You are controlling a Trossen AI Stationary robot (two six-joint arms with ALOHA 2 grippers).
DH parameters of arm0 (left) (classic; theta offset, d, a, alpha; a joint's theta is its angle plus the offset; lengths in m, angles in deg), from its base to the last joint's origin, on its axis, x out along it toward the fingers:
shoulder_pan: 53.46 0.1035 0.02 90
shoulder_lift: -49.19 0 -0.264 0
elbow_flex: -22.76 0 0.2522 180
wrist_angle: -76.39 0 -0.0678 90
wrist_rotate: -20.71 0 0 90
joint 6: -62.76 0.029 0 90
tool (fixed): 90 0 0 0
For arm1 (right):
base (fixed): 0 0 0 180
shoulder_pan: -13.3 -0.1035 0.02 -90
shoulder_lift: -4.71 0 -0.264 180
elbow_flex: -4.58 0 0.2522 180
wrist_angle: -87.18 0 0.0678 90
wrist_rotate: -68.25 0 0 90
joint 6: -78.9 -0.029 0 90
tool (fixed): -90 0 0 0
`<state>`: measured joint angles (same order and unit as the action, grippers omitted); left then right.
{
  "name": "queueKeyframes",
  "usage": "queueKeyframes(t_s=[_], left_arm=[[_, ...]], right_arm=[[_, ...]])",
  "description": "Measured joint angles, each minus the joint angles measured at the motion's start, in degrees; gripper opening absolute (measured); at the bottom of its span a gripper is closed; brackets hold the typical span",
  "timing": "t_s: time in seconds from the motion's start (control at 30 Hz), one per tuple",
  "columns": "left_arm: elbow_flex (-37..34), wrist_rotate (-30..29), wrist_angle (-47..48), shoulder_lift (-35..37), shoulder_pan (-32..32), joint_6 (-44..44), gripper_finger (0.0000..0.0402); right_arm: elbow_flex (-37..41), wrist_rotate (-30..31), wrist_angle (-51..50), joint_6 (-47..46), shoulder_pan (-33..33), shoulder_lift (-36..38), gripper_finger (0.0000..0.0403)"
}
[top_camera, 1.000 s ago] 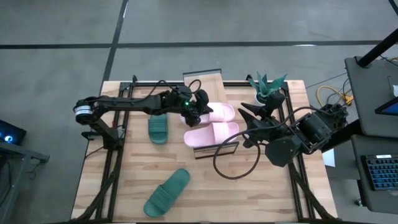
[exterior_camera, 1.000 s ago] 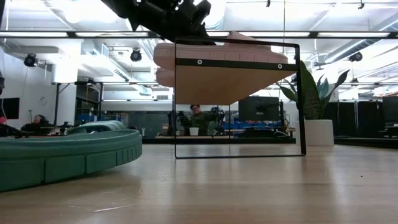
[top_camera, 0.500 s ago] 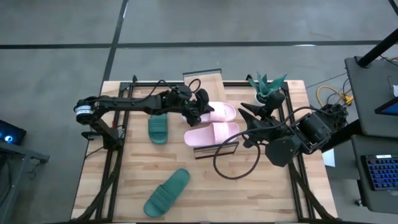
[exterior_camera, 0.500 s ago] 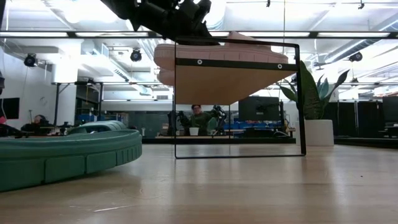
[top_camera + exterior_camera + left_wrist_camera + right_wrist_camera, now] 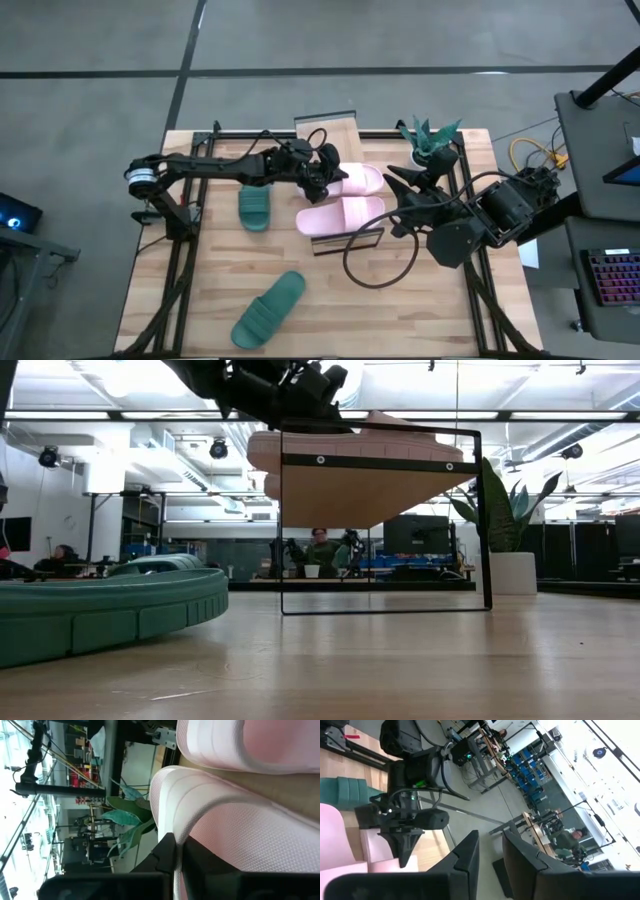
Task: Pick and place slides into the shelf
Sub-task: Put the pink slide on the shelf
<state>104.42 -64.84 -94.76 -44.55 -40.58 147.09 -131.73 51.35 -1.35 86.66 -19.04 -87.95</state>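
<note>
Two pale pink slides (image 5: 340, 213) lie side by side atop the shelf (image 5: 349, 240), a light-wood plank on a thin black wire frame standing near the middle of the tabletop (image 5: 200, 290); the farther pink slide (image 5: 356, 181) is pinched at its edge by the left claw (image 5: 322, 186). One dark teal-green slide (image 5: 254, 209) rests flat just left of the shelf, while the other teal-green slide (image 5: 268, 309) lies angled, well apart, toward the tabletop's near edge.

A big robot lab: behind the left gripper (image 5: 300, 395) are work desks (image 5: 350, 582), ceiling lights (image 5: 219, 449) and a seated person (image 5: 320, 550).
</note>
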Motion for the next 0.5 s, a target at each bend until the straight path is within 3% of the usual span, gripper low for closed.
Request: queueKeyframes(t_s=[0.5], left_arm=[[0.11, 1.11, 4.32, 1.36, -0.85, -2.43, 0.0003]], right_arm=[[0.00, 0.03, 0.00, 0.43, 0.00, 0.00, 0.0076]])
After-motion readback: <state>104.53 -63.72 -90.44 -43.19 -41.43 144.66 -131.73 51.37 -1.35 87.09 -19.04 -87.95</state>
